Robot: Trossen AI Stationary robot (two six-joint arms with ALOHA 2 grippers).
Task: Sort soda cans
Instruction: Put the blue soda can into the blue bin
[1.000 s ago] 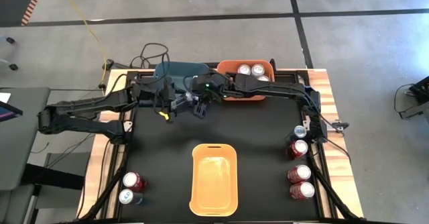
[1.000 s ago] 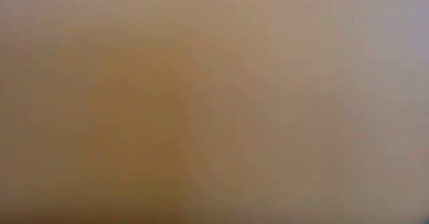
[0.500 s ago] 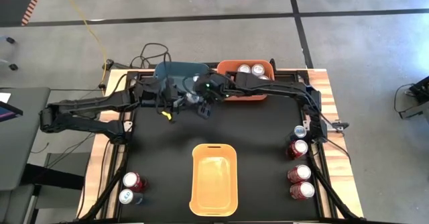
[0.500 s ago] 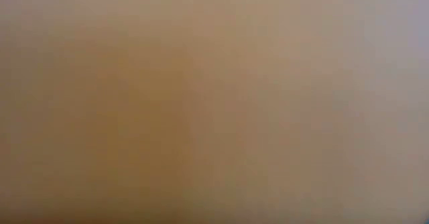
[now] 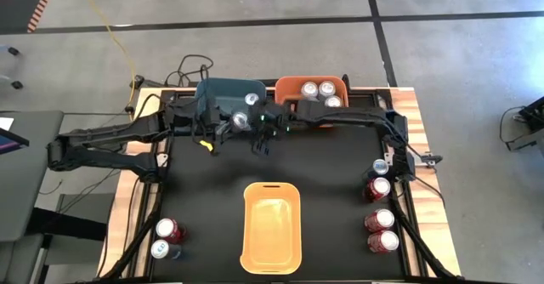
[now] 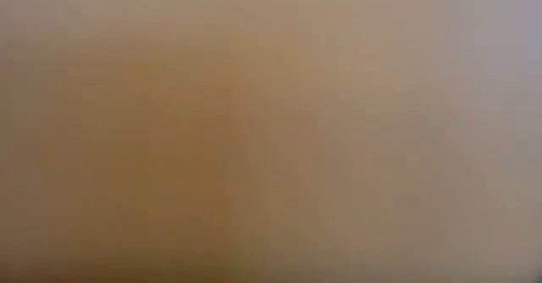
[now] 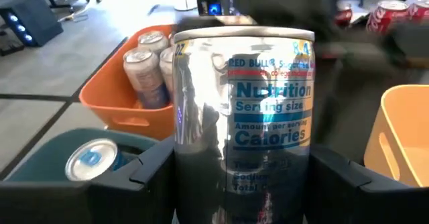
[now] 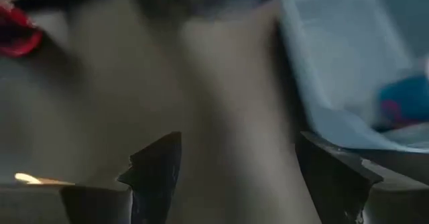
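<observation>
Three bins sit on the dark surface (image 5: 340,173). Largest is the yellow bin (image 5: 272,230) near the front middle, with nothing visible in it. At the back stand the orange bin (image 5: 311,102), holding four silver-grey cans, and beside it the teal bin (image 5: 223,93), in which the left wrist view shows one blue can (image 7: 90,160) lying.

Loose cans wait at the edges: four along the right side, three red and one blue (image 5: 380,166), and a red and a blue at the front left.

Smallest in play is a silver Red Bull can (image 7: 242,117), upright and clamped between the fingers of the left gripper (image 5: 231,127) in front of the teal and orange bins. Thin-walled and smooth, it probably dents under a hard squeeze and slips under a weak one; gripping mid-body across its width, as here, looks soundest. If full, it carries real weight.

Just beside it, the right gripper (image 8: 244,170) holds nothing, fingers spread.
</observation>
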